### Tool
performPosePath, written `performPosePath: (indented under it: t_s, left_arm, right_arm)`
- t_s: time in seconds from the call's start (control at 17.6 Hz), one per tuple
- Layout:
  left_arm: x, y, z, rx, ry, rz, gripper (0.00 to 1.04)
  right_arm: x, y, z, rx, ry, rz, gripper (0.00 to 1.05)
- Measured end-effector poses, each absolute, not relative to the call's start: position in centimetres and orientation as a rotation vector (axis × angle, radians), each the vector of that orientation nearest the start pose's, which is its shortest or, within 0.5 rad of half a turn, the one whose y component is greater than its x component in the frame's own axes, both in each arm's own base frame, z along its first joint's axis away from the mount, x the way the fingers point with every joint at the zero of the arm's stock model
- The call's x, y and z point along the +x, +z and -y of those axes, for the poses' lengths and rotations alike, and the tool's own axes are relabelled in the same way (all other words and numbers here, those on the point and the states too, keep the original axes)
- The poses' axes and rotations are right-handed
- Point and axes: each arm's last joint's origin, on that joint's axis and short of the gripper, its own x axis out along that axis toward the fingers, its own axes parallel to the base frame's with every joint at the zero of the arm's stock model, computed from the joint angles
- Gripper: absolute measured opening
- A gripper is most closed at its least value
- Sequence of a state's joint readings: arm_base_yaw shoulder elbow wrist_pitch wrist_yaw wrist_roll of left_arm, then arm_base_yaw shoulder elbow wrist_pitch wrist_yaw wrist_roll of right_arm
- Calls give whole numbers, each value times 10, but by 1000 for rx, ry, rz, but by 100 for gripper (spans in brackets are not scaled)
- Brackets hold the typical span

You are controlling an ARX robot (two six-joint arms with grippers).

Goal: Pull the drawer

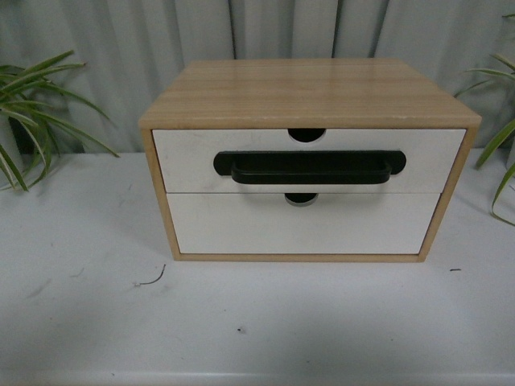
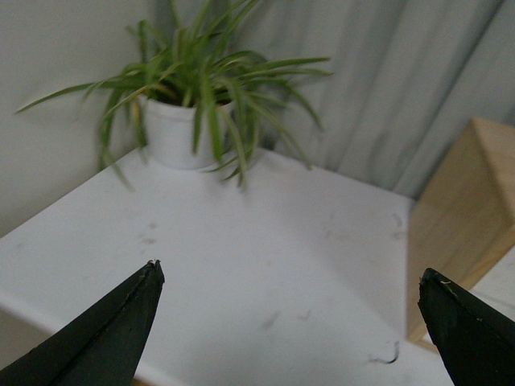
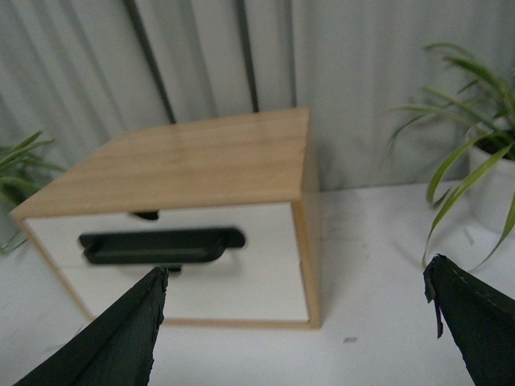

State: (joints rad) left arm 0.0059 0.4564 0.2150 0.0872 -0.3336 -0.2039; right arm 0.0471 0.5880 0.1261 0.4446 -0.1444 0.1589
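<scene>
Left of the cabinet (image 1: 310, 92), a long-leaved plant (image 1: 32, 104) was cut off by the frame edge in the front view. The left wrist view showed its white pot (image 2: 173, 133), slightly blurred, against the grey curtain (image 2: 386, 88). The left gripper (image 2: 290, 272) appeared only in that wrist view. Its 2 dark fingers (image 2: 121, 330) were spread wide over the white table (image 2: 265, 241), holding nothing, and only their tips showed. It was left of the cabinet and apart from it; 1 wooden corner of the cabinet sat at that picture's edge.

The drawer (image 1: 185, 157) was the upper of 2 in the cabinet, directly under the wood top. Its white front looked level with the frame, so the inside was hidden. A black bar handle (image 1: 310, 166) ran across its middle, and a semicircular notch (image 1: 306, 134) cut its top edge. Below it, the plain lower front (image 1: 241, 229) had its own notch in full view just below the handle. A thin dark scrap (image 1: 153, 280), too small to identify, lay on the table in front of the cabinet's left corner.

The right gripper (image 3: 295, 268) was also spread wide and empty, in front of the cabinet and clear of the handle. Right of the cabinet, a second plant (image 1: 499, 137) showed only some leaves.
</scene>
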Motion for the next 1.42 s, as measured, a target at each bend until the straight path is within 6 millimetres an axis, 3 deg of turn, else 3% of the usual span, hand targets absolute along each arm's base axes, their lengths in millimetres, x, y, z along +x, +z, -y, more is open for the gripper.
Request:
performPosePath:
  t_s: [0.11, 0.23, 0.28, 0.45, 0.63, 0.74, 1.02, 1.19, 1.42]
  left_arm:
    - [167, 221, -12, -187, 287, -93, 98]
    - [223, 236, -11, -193, 195, -105, 98]
    - [230, 237, -10, -192, 184, -114, 98]
    - [285, 243, 12, -132, 22, -187, 98]
    - [306, 266, 50, 91, -320, -247, 98]
    - [307, 276, 64, 274, -541, -289, 98]
    - [312, 277, 93, 675, -924, -490, 98]
    - [321, 264, 116, 822, -1041, -569, 98]
    - [326, 252, 138, 856, -1098, -560, 98]
  right_arm:
    - [190, 216, -17, 101, 168, 24, 98]
    - [251, 230, -33, 22, 195, -9, 98]
    - [259, 232, -35, 5, 202, -13, 98]
    - [303, 244, -65, -159, 305, -3, 98]
    - [309, 261, -84, -460, 508, 135, 98]
    - [314, 259, -79, -733, 627, 156, 98]
    - [335, 259, -68, -1172, 879, 132, 98]
    - [352, 245, -57, -1347, 1019, 50, 98]
    - [349, 228, -52, -1350, 1155, -115, 98]
